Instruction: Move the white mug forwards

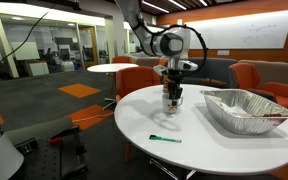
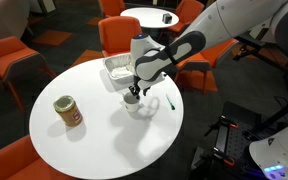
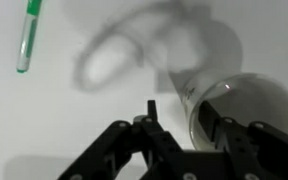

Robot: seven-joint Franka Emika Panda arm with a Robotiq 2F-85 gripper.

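Jaws parted, the claw (image 3: 187,125) straddles the rim of the white mug (image 3: 259,100) on the desk (image 2: 94,145); grasping looks in hand, pinching then sliding forwards likely next.

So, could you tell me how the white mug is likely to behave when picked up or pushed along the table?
The white mug looks rigid and glossy, so probably stiff but slippery in the end effector. It stands upright on the smooth white table, so a low push should slide it; a high one might tip it.
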